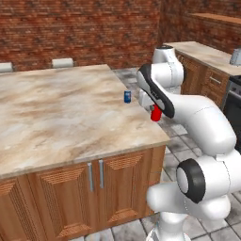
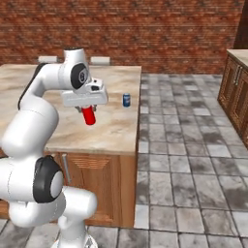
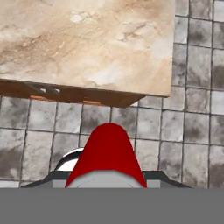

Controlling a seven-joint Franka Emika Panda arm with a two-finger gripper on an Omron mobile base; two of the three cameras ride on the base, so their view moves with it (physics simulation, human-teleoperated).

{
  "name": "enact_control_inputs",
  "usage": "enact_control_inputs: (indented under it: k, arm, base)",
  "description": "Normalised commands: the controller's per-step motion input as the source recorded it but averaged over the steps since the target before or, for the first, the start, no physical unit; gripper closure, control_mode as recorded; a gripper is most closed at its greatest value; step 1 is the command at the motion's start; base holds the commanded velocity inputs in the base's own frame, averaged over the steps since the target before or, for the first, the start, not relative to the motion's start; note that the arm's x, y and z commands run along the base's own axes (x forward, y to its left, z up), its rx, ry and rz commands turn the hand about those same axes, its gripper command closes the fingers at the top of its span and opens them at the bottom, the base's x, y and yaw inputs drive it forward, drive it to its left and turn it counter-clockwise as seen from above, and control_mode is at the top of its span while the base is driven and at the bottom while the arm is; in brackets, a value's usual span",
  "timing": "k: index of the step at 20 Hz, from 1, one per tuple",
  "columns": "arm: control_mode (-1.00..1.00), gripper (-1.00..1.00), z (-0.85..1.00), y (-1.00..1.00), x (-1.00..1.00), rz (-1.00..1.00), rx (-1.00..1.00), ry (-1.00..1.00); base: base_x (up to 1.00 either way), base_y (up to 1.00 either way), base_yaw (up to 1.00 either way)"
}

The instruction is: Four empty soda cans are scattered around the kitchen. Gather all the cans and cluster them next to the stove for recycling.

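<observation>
Soda can (image 2: 88,116) clamped in jaws, above the floor just off the counter's front edge, near its right corner.
We keep it level and clear of the blue can (image 2: 126,100) while carrying.

We see a red can (image 2: 88,116), a blue can (image 2: 126,100), a beige-and-brown marbled countertop (image 1: 56,117) on orange-brown wooden cabinets (image 1: 70,193), mottled grey floor tiles (image 2: 193,160), and a red-brown brick wall (image 2: 145,29).
</observation>
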Motion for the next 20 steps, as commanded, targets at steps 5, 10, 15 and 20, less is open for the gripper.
enact_control_inputs:
  k: [5,10,15,20]
  arm:
    - [1.00,1.00,0.00,0.00,0.00,0.00,0.00,0.00]
    - [1.00,1.00,0.00,0.00,0.00,0.00,0.00,0.00]
    - [1.00,1.00,0.00,0.00,0.00,0.00,0.00,0.00]
    - [1.00,1.00,0.00,0.00,0.00,0.00,0.00,0.00]
  base:
    - [0.05,-0.71,-0.10]
    - [0.14,-0.85,-0.18]
    - [0.03,-0.79,-0.23]
    - [0.12,-0.55,-0.29]
